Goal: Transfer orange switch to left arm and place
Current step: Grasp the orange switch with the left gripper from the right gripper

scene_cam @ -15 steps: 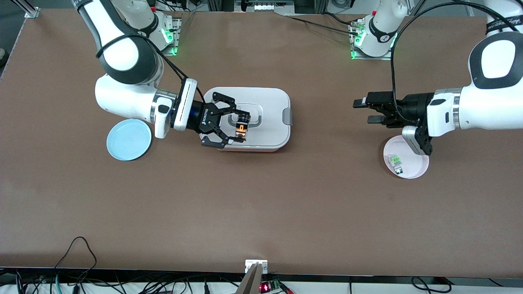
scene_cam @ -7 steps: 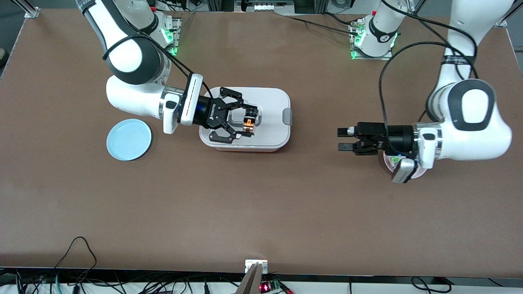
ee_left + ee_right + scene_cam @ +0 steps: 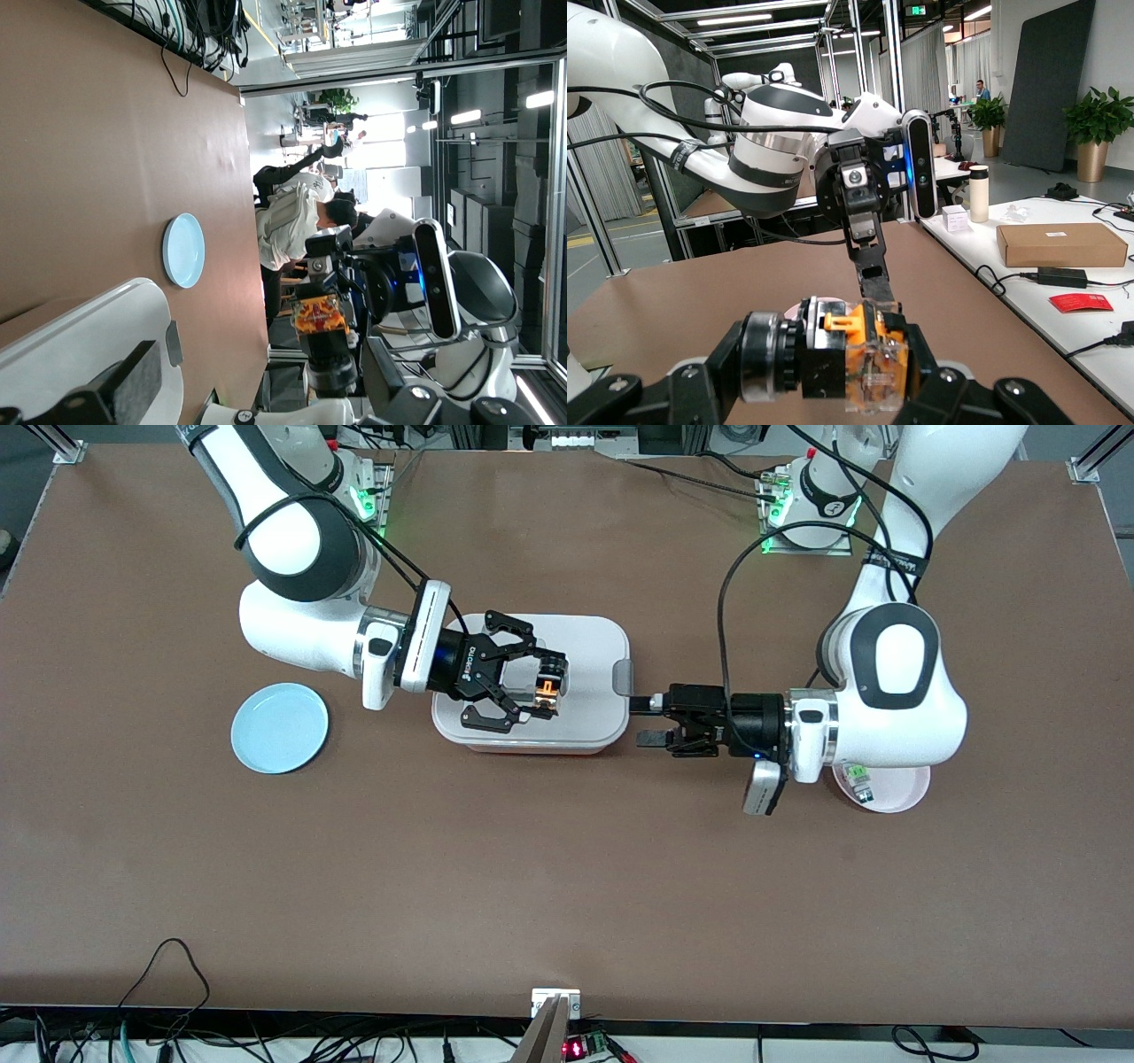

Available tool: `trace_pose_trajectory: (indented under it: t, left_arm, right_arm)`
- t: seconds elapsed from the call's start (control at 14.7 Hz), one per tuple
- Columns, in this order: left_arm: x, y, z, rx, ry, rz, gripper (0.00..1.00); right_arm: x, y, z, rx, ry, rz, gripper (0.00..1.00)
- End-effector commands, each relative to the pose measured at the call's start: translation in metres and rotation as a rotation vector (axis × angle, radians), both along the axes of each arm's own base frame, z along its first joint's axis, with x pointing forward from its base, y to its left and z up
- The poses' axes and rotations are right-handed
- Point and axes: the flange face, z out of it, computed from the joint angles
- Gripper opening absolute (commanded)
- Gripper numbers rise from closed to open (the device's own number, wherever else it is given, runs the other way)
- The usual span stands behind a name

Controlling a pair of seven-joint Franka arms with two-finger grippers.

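Since a second ago, the left arm has swung in from the pink plate toward the box, while the right gripper has kept its clamp on the orange switch and eased a little farther over the lid.

From the front view, I see the switch as a tiny black block with a glowing orange face, held up over the recessed grey-outlined handle of the box. The box is smooth white plastic, rounded at its corners, with a grey clasp at its 3 o'clock end. The left gripper hovers just beside that clasp, its two flat black fingers apart. At the box's 9 o'clock lies a glossy light blue plate. Toward the left arm's end, a pink plate holds a small clear-and-green component, partly under the arm's white elbow. The table is matte brown.

In the left wrist view, I see the switch as an orange cap on a black body, pinched in the right gripper, with the box's white rim and the blue plate in sight.

In the right wrist view, the switch shows translucent orange casing with a black knurled cylinder at one end, gripped between the fingers; the left gripper points toward it.
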Motion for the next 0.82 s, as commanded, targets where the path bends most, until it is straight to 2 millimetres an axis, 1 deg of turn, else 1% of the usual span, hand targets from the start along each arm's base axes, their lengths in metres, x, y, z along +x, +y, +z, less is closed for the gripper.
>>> trace_pose_trajectory:
  t: [0.0,0.07,0.14,0.27,0.41,0.54,0.61,0.68,0.75]
  left_arm:
    - [-0.002,-0.023,0.003,-0.001,-0.031,0.036,0.98]
    - [-0.005,-0.033,0.003,0.016,-0.04,0.057,0.97]
    - [-0.01,-0.048,0.004,0.014,-0.039,0.07,0.94]
    - [-0.016,-0.06,0.006,-0.001,-0.02,0.09,0.89]
    - [-0.024,-0.063,0.012,-0.016,0.02,0.091,0.88]
    - [-0.03,-0.07,0.015,-0.042,0.069,0.103,0.88]
    - [-0.031,-0.072,0.013,-0.041,0.078,0.106,0.88]
    - [-0.032,-0.073,0.01,-0.043,0.086,0.111,0.86]
    - [-0.033,-0.072,0.011,-0.052,0.093,0.117,0.82]
  right_arm:
    - [-0.005,0.004,0.002,0.009,-0.019,-0.017,0.42]
    - [-0.004,0.004,0.001,0.009,-0.017,-0.019,0.42]
    - [-0.005,0.006,0.001,0.008,-0.017,-0.018,0.42]
    - [-0.005,0.006,0.001,0.003,-0.018,-0.024,0.42]
    - [-0.008,0.01,0.0,0.0,-0.017,-0.02,0.42]
    - [-0.008,0.01,-0.001,-0.002,-0.014,-0.022,0.42]
    - [-0.008,0.01,-0.002,-0.003,-0.013,-0.022,0.42]
    - [-0.009,0.01,-0.003,-0.004,-0.012,-0.022,0.42]
    - [-0.009,0.009,-0.005,-0.007,-0.009,-0.021,0.42]
